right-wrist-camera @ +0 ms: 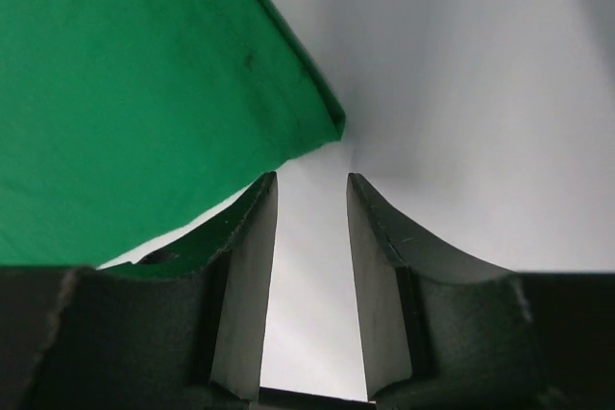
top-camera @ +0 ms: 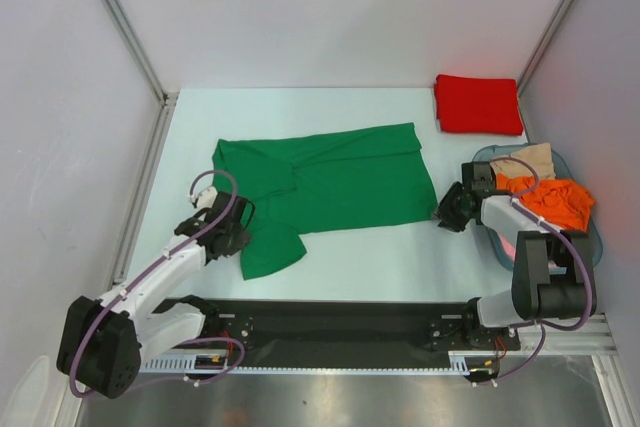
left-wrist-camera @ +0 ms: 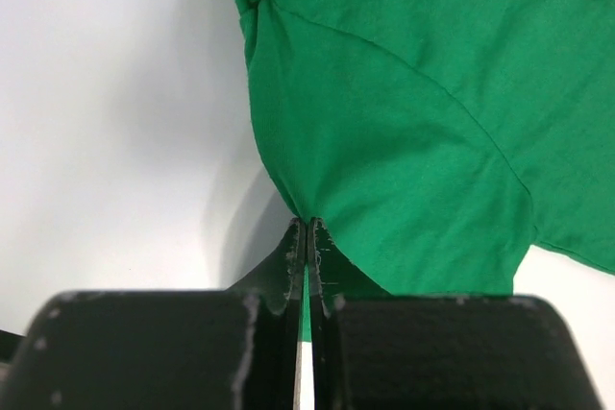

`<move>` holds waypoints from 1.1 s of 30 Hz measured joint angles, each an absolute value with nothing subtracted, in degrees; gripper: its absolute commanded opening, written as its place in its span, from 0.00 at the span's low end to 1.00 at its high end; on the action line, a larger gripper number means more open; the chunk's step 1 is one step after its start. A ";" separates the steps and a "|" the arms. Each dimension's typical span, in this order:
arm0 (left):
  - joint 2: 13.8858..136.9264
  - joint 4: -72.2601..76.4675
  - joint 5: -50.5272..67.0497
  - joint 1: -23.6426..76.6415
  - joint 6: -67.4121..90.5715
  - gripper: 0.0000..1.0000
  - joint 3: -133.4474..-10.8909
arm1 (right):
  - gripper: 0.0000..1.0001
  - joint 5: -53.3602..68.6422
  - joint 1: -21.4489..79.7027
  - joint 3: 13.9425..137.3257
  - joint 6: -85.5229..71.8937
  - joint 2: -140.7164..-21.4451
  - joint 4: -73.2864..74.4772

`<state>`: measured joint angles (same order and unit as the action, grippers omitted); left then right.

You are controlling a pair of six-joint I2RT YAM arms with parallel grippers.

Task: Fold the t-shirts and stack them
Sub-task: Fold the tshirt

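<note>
**Fig. Green shirt, grasp stage of a fold.** The green shirt (top-camera: 330,182) lies spread flat on the middle of the worktop (top-camera: 360,272), with one sleeve pointing towards the near-left corner. A folded red shirt (top-camera: 478,104) sits in the far-right corner. A basket (top-camera: 490,151) at the right edge holds an orange garment (top-camera: 555,202) and a beige garment (top-camera: 530,159).

**Claws.** The left claw (left-wrist-camera: 306,228) is pinched fully together on the outer edge of that sleeve, and a sliver of green cloth shows between its fingers. The right claw (right-wrist-camera: 309,184) stands partly open with nothing between its fingers. The shirt's near-right corner lies just ahead of the gap between its fingertips, nearer the right one.

**Doing the step well (judgement).** The step appears to be taking hold of the shirt's near side at two points before folding it over.
- The right claw should slide onto the corner and close on every layer there before either arm rises.
- Both arms should then lift together and keep low, with the cloth between them lightly taut.
- The left pinch sits at the very edge of the cloth, so a sharp pull may free it.

**Pose.** The left arm reaches low from the near-left corner, its wrist angled down at the sleeve. The right arm is folded at the elbow beside the basket, with the forearm pointing left towards the shirt.
</note>
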<state>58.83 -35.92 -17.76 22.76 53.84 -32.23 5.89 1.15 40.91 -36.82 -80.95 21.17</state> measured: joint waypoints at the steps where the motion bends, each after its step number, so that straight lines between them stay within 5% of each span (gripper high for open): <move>1: 58.78 -36.10 -17.76 22.76 53.78 0.01 -32.23 | 0.40 5.91 1.15 40.58 -37.12 -81.49 20.29; 13: 55.09 -36.77 -17.74 22.74 53.47 0.02 -32.23 | 0.31 6.50 0.86 39.86 -38.44 -84.23 14.72; 17: 52.29 -36.99 -17.76 22.76 53.43 0.02 -32.23 | 0.05 6.35 0.75 39.29 -38.50 -84.49 13.69; 19: 50.83 -37.04 -17.76 22.74 53.39 0.02 -32.21 | 0.00 6.66 0.62 38.81 -38.22 -84.49 12.97; 33: 47.70 -37.04 -17.74 22.46 51.96 0.06 -31.97 | 0.00 11.05 0.51 39.22 -30.83 -82.15 12.38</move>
<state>47.70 -37.04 -17.74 22.46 51.96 -31.97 11.05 0.51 39.22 -30.83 -82.15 12.38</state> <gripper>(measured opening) 0.057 0.011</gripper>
